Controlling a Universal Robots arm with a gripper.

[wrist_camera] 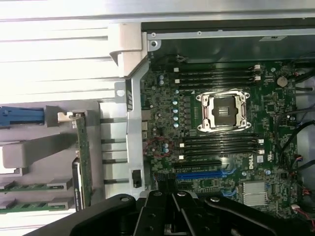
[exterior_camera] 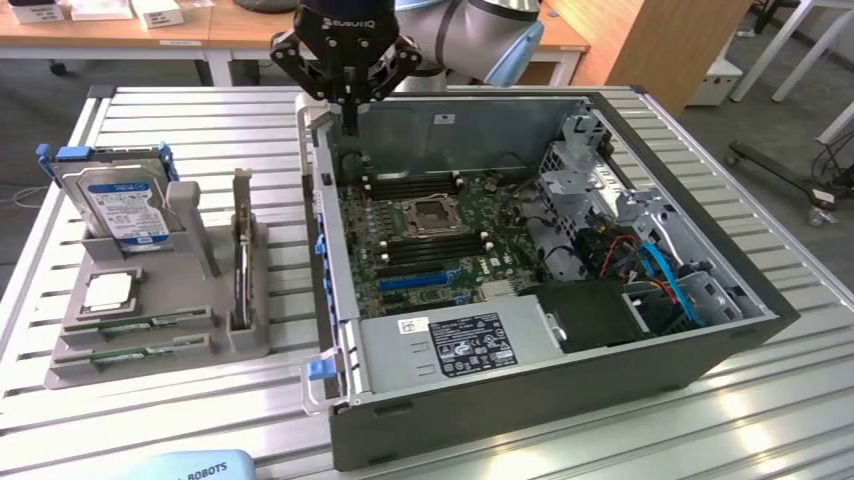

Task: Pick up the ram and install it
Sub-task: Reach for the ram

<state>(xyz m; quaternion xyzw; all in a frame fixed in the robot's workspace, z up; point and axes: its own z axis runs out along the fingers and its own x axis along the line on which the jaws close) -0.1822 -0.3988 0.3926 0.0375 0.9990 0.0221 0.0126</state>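
- Ram (exterior_camera: 140, 322) stood on its long edge in a slot at the near end of the grey holder (exterior_camera: 80, 372). It was green with pale patches, and nothing touched it.
- A second stick (exterior_camera: 131, 352) of the same kind sat in the next slot, just beside the ram and nearer the worktop's front edge.
- The holder rested on the slatted metal worktop (exterior_camera: 200, 130), toward the edge at the exterior view's left and just beside the open computer case (exterior_camera: 534, 400).
- The holder also carried a hard drive (exterior_camera: 120, 205) standing at its far end, a square silver CPU (exterior_camera: 110, 290) lying flat, and a long green board (wrist_camera: 82, 157) on edge along the side nearest the case.
- The claw (exterior_camera: 350, 128) hung above the far corner of the case on the holder's side, well apart from the ram. Its fingers were pressed together, pointing down, and gripped nothing.
- In the case, the motherboard (exterior_camera: 427, 245) lay exposed. Its CPU socket (wrist_camera: 221, 112) was bare, with dark memory slots (wrist_camera: 216, 76) running on both sides of it.
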